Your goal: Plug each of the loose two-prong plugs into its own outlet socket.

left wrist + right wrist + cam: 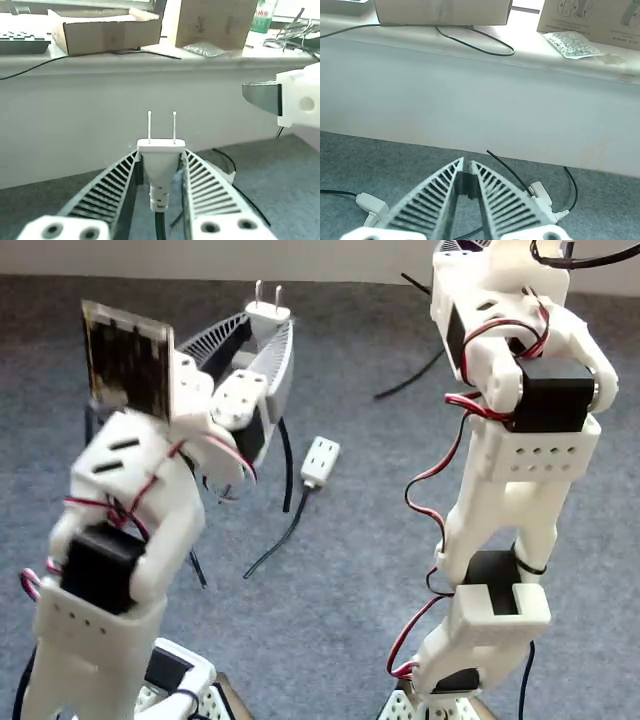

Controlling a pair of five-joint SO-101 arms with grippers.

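A white two-prong plug point(268, 310) is held off the grey carpet with its prongs pointing up, and my left gripper point(268, 328) is shut on its body. In the left wrist view the plug point(161, 155) sits between the ribbed fingers point(207, 190), its black cord hanging down. A white outlet socket point(320, 460) with a black cord lies on the carpet near the middle. My right gripper point(466, 162) is shut on nothing, above the carpet near the wall. Two white cord ends, one point(371, 204) and another point(540, 192), lie on the carpet on either side of it.
A white wall with a ledge point(150, 62) carrying cardboard boxes point(105, 32) bounds the far side. Loose black cables point(410, 380) run over the carpet. The right arm point(520, 440) stands tall at the right, and part of it point(295, 100) is in the left wrist view.
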